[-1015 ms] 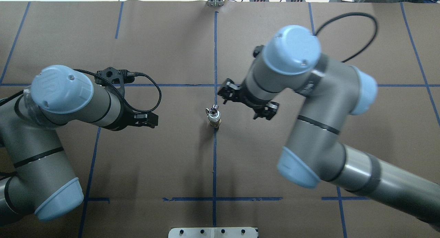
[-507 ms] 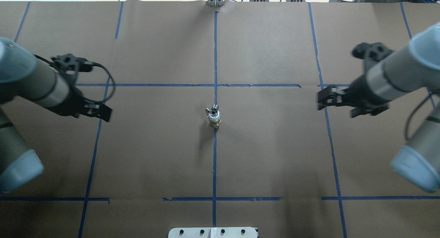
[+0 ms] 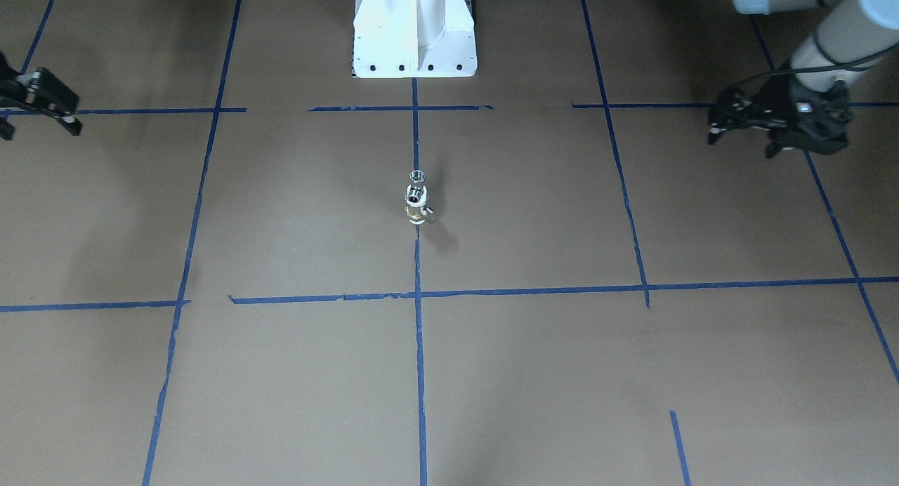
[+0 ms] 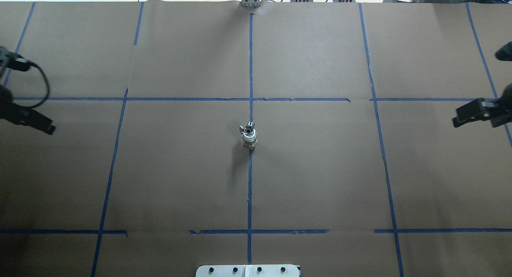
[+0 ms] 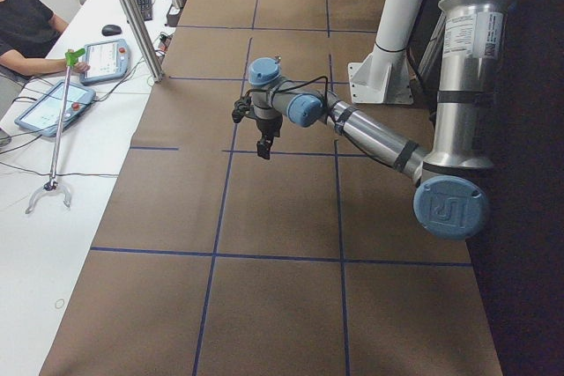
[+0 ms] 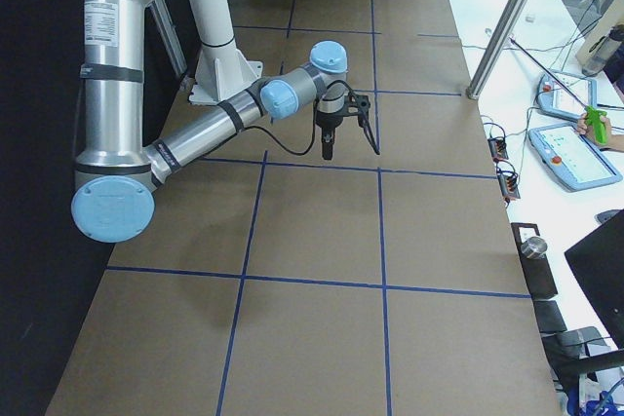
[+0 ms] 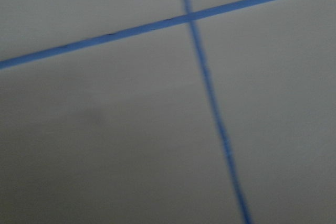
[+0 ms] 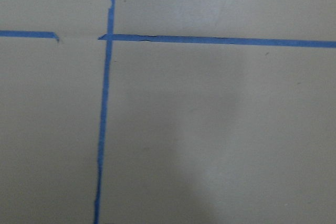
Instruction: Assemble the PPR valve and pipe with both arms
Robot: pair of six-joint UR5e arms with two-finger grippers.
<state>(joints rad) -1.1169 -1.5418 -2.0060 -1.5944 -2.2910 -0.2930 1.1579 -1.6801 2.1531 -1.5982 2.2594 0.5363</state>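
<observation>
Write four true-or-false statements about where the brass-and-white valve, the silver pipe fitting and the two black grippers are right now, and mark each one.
1. The brass-and-white PPR valve stands upright on the centre blue tape line. True.
2. The black two-finger left gripper is shut on the valve. False: it hangs open and empty near the table's edge, far from the valve.
3. The short shiny silver pipe lies on its side, apart from the valve. False: it sits on top of the valve, and the two form one upright stack.
4. The black two-finger right gripper holds nothing. True.
</observation>
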